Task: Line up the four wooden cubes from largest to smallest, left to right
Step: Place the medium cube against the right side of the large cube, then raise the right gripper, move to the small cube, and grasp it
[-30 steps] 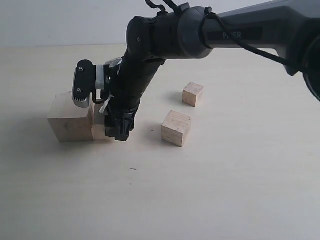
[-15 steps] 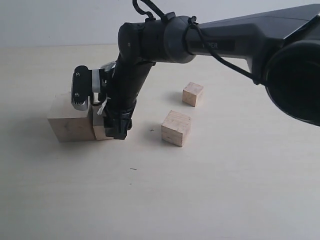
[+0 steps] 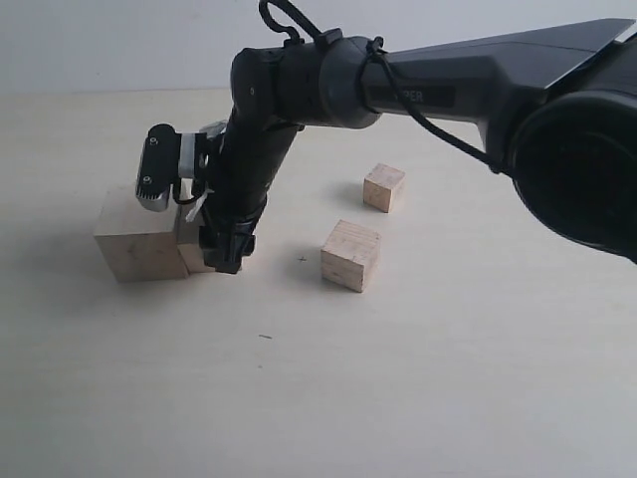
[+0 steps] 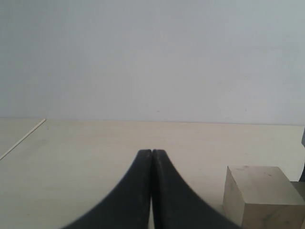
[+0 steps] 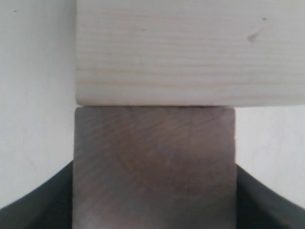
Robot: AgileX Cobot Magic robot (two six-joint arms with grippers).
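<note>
The largest wooden cube [image 3: 134, 239] stands on the table at the left. My right gripper [image 3: 214, 254] reaches across to it, shut on the second-largest cube [image 3: 192, 249]. That cube presses flush against the largest one's right side. In the right wrist view the held cube [image 5: 155, 167] fills the gap between the dark fingers [image 5: 38, 200] and butts against the largest cube [image 5: 190, 52]. A medium cube [image 3: 350, 255] and the smallest cube [image 3: 383, 187] lie apart to the right. My left gripper [image 4: 151, 152] is shut and empty, with the largest cube [image 4: 262, 195] beside it.
The pale table [image 3: 299, 398] stretches bare in front of the cubes. The right arm's dark body [image 3: 299, 90] hangs over the middle, above the space between the left pair and the two loose cubes.
The right gripper has shifted a little to the left with its cube, closing it up against the largest cube. The two loose cubes have not moved.
</note>
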